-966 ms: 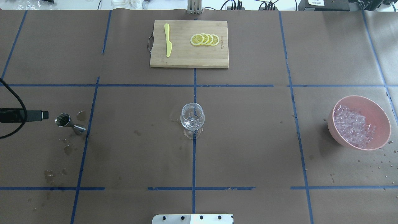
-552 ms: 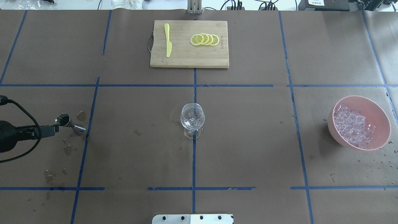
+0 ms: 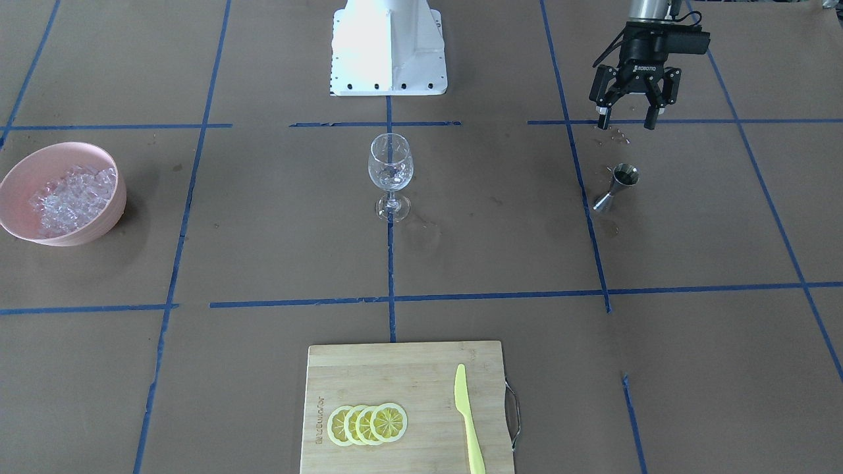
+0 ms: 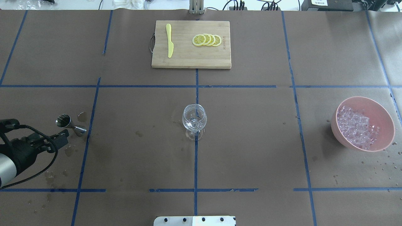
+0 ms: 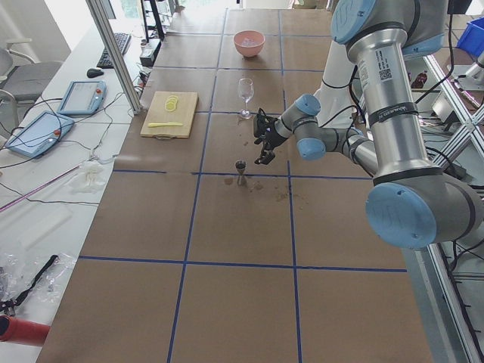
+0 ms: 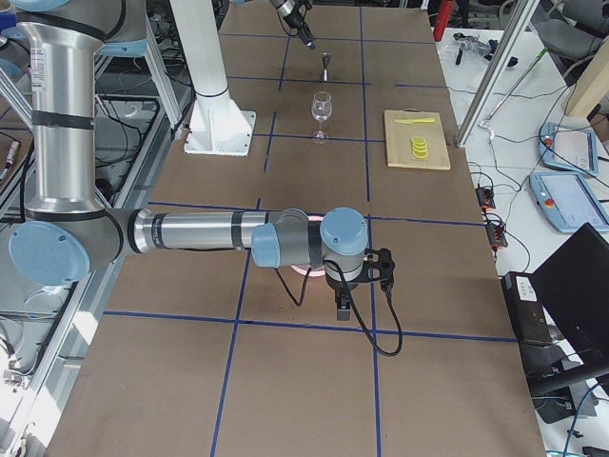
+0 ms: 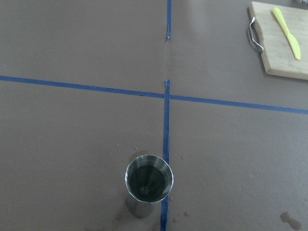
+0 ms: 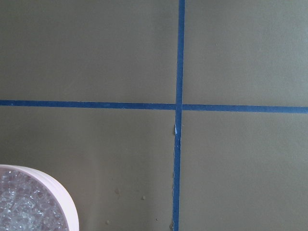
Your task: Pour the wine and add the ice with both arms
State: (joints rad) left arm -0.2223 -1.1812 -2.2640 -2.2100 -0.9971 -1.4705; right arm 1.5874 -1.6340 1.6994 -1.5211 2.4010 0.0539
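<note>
In the overhead view's left, the left end effector [image 3: 625, 123] hangs near the upright jigger [image 4: 70, 125], fingers spread wide and empty, probably placed to grasp it for pouring. The glass [image 4: 194, 121] stands at centre on a tape line, within reach of both arms. I cannot tell whether the clear wine is in it or in the jigger. At right, ice [image 4: 356, 130] fills the pink bowl [image 4: 386, 125]. The right end effector [image 6: 343, 307] hovers near it, and it is spread wide. Brown paper gridded with blue tape covers the bench [image 4: 251, 141], water-spotted around the jigger and bowl. Cables line the top edge.
</note>
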